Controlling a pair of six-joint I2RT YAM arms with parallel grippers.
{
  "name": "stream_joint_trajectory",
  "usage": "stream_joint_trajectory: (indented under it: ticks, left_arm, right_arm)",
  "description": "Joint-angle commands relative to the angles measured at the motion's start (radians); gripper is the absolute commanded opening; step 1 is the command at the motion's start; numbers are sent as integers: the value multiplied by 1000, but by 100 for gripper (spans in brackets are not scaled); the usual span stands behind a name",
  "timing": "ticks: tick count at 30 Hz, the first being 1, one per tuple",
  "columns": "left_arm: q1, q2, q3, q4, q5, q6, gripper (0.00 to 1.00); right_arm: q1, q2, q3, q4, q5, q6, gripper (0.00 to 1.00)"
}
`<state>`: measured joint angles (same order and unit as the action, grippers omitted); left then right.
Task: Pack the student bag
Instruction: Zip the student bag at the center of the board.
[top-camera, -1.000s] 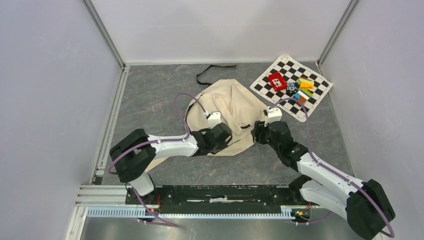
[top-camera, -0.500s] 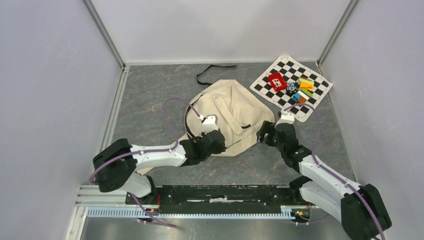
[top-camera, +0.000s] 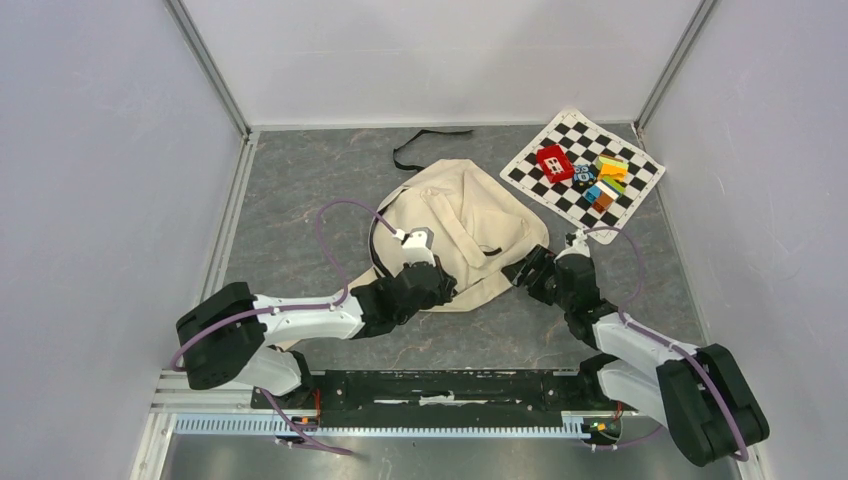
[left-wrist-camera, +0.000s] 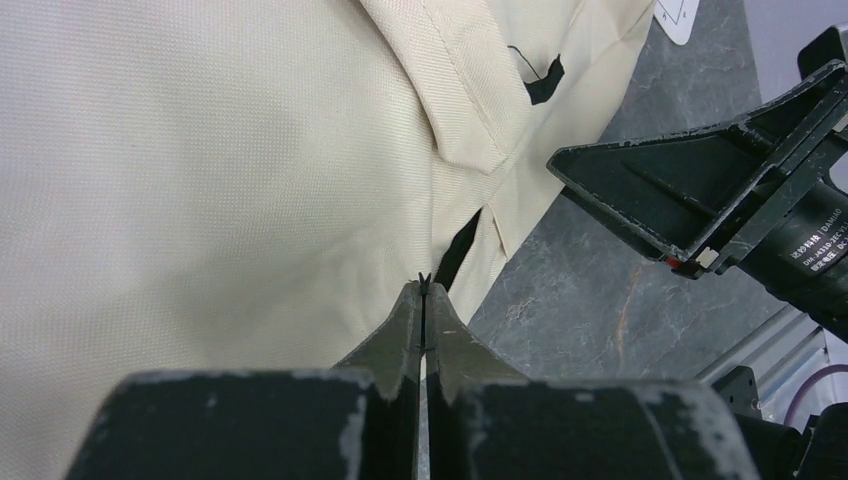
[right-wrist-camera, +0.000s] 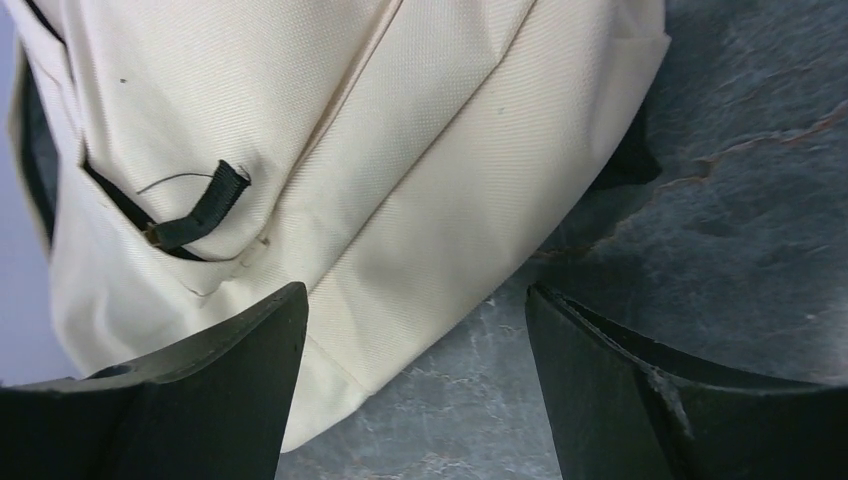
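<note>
Student bag (top-camera: 470, 210): cream canvas, apparently limp

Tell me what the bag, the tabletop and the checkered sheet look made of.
Bag: matte cream canvas-like cloth; fine weave and stitched seams show. Tabletop: grey with veining and a slight sheen, stone or a stone-print laminate; cannot tell which. Checkered sheet: thin, flat, black-and-white, probably paper or card; too small to be sure.

Left claw (left-wrist-camera: 424, 288) has shut; right claw (right-wrist-camera: 415, 297) opened, left raised, right lowered.
</note>
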<state>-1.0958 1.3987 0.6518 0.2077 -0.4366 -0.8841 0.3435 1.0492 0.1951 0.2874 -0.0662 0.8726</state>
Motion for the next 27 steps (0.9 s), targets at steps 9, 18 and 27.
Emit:
stream_joint_trajectory:
  ticks: [9, 18, 27]
  left_arm:
    - [-12, -89, -106, 223, 12, 96, 2]
    - [-12, -194, -206, 284, -57, 129, 2]
    - [-9, -367, -269, 163, -188, 144, 2]
  right_arm:
    - [-26, 121, -77, 267, -49, 152, 47]
    - [-114, 134, -46, 247, 3, 114, 0]
    - [-151, 80, -69, 192, 60, 69, 0]
